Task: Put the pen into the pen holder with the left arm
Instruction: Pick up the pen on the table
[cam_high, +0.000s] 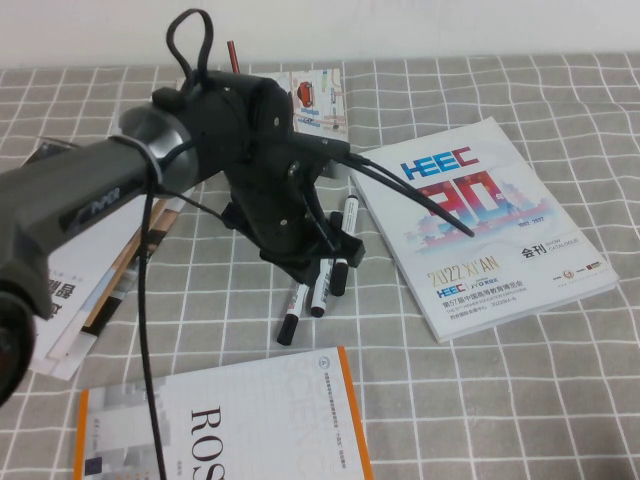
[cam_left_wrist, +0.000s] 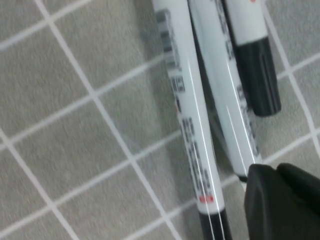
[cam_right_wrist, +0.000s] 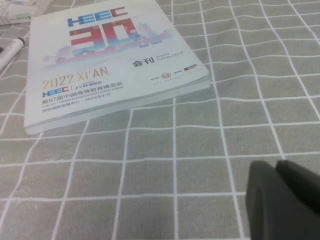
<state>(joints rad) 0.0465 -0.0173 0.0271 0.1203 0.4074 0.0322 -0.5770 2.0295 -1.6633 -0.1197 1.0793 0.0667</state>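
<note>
Now my left gripper (cam_high: 318, 262) hangs shut and empty over the pens (cam_high: 322, 285); my right gripper (cam_right_wrist: 285, 200), at four o'clock, looks closed.

Pens partly hidden beneath the arm

Parts of the pens (cam_high: 318, 285) are covered by the left gripper (cam_high: 312, 250); the print is perhaps too blurred.

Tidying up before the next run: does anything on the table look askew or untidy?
Yes: the booklets under the left arm lie fanned in a skewed pile. Left gripper is down over the pens.
</note>
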